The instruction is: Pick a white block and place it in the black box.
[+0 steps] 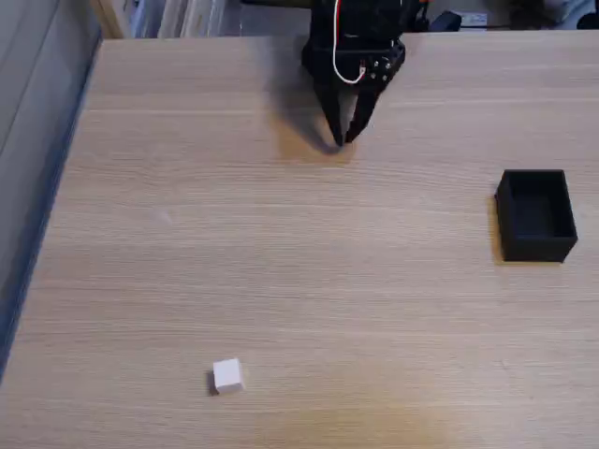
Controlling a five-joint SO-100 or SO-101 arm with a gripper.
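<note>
Gripper (343, 140) at the table's far edge, tips seemingly pressed together, holding nothing; white block (227, 375) near the front edge, well apart from the black box (535, 215) at right; long reach risks nudging the cube aside.

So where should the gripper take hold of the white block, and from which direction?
Probably from straight above, fingers closing on two opposite flat side faces of the white block. It sits flat and alone on the table, slightly turned, so the gripper should rotate to match its faces.

Light wooden table (281, 262), grey floor (28, 112)
</note>
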